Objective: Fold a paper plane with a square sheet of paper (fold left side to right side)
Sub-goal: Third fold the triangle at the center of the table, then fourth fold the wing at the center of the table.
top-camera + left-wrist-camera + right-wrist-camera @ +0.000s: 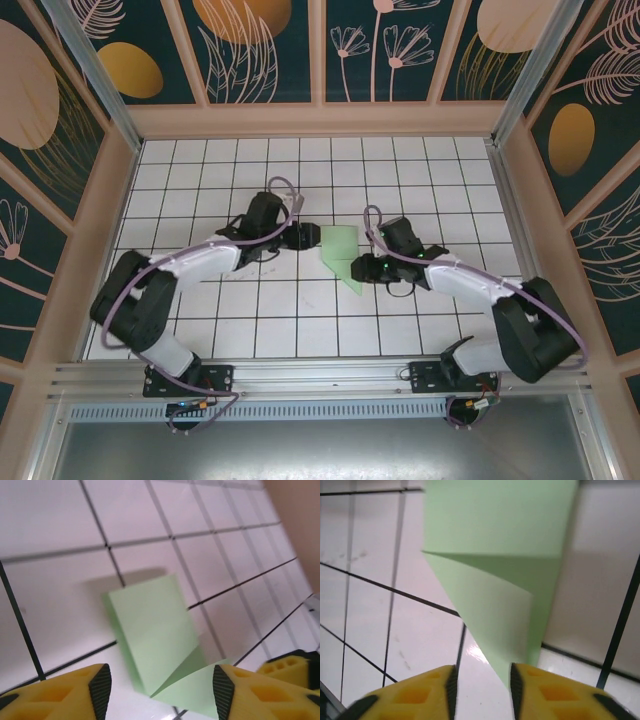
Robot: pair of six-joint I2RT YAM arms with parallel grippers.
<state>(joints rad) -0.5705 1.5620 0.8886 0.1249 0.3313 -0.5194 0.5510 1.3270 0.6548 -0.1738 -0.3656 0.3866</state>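
Observation:
The square sheet of paper (340, 256) lies creased into a smaller pale mint-green shape in the middle of the white tiled table. My left gripper (310, 238) sits at its left edge. In the left wrist view that gripper (160, 690) is open, and the paper (152, 625) lies ahead with one flap lifted off the table between the fingers. My right gripper (354, 268) is at the paper's near right corner. In the right wrist view this gripper (482, 690) is open, and the paper (495, 535) stands partly raised, its lower tip beside the right fingertip (516, 685).
The tiled table (300, 320) is boxed in by pink-framed patterned walls (320, 118) on three sides, with aluminium posts at the back corners. A metal rail (320, 372) runs along the near edge by the arm bases. Bare tiles surround the paper.

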